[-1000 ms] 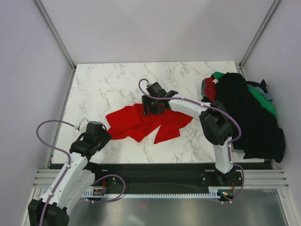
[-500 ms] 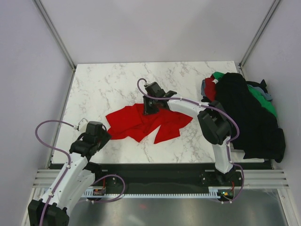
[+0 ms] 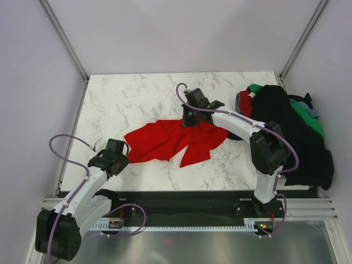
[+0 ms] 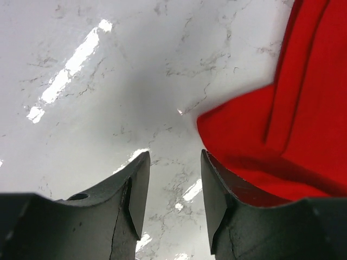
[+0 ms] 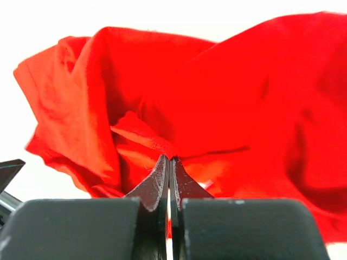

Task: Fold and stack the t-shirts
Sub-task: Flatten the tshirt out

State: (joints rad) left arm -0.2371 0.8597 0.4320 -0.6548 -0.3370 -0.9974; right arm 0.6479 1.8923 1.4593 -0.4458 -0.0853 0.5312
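A bright red t-shirt (image 3: 165, 144) lies crumpled in the middle of the marble table (image 3: 121, 104). My right gripper (image 3: 190, 116) is at the shirt's far edge, shut on a raised fold of the red cloth (image 5: 217, 97); in the right wrist view the gripper (image 5: 169, 158) pinches that fold with its fingertips together. My left gripper (image 3: 124, 157) sits low at the shirt's near left corner. In the left wrist view it (image 4: 174, 157) is open over bare marble, with the red shirt's edge (image 4: 303, 108) just right of its right finger (image 4: 217, 200).
A heap of other t-shirts lies at the table's right edge: a large black one (image 3: 286, 132) on top, green (image 3: 301, 114), dark red (image 3: 246, 104) and grey-blue (image 3: 240, 100) showing beneath. Frame posts and grey walls close in the table's sides and back.
My right gripper has shut on the red shirt and moved right and back, dragging its far edge along. My left gripper has shifted slightly towards the shirt, its jaws a little narrower.
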